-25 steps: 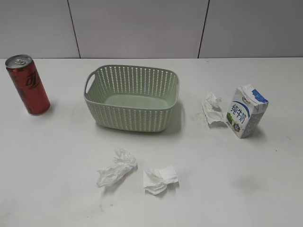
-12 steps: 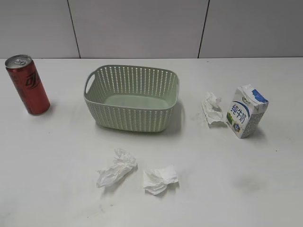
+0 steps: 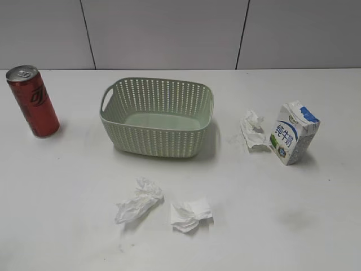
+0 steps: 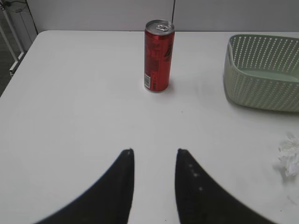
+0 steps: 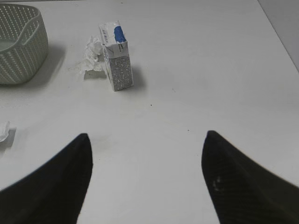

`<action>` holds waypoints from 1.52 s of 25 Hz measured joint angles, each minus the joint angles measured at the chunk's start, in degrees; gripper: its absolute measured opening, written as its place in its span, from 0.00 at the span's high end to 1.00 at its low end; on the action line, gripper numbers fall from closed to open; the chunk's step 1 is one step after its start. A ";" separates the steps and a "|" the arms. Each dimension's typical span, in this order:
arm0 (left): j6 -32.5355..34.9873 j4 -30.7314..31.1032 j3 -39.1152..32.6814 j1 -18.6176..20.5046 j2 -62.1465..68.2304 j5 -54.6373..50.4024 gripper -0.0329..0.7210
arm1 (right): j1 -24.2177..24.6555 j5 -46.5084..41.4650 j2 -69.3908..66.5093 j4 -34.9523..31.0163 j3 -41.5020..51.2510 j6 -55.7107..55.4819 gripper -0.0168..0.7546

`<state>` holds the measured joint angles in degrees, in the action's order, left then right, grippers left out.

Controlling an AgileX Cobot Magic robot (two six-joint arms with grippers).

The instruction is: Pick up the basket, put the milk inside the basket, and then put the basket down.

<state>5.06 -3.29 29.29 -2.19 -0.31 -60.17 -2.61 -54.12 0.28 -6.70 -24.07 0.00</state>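
The pale green basket (image 3: 158,116) stands empty on the white table, mid-back; it also shows in the left wrist view (image 4: 264,72) at the right edge and in the right wrist view (image 5: 18,44) at the top left. The milk carton (image 3: 295,132), white with a blue top, stands upright at the right; it also shows in the right wrist view (image 5: 117,56). Neither arm appears in the exterior view. My left gripper (image 4: 154,151) is open and empty above bare table. My right gripper (image 5: 147,135) is wide open and empty, well short of the milk.
A red soda can (image 3: 32,100) stands at the far left, also in the left wrist view (image 4: 159,56). Crumpled tissues lie beside the milk (image 3: 251,130) and in front of the basket (image 3: 138,200) (image 3: 190,214). The table's edge shows at the left (image 4: 18,65).
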 joint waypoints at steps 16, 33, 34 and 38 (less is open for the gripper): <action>0.00 -2.26 4.72 0.00 13.26 20.22 0.11 | 0.00 0.00 0.00 0.00 0.00 0.00 0.26; 1.30 -3.64 39.01 -13.64 74.87 20.46 0.13 | 0.00 0.00 0.00 0.00 0.00 0.00 0.26; 1.30 -3.72 41.45 -14.89 77.59 18.55 0.13 | 0.00 0.00 0.00 0.00 0.00 0.00 0.26; 1.30 -4.15 48.96 -17.53 89.68 13.09 0.13 | 0.00 0.00 0.00 0.00 0.00 0.00 0.26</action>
<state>6.36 -7.44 78.25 -19.72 89.37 -47.08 -2.61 -54.12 0.28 -6.70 -24.07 0.00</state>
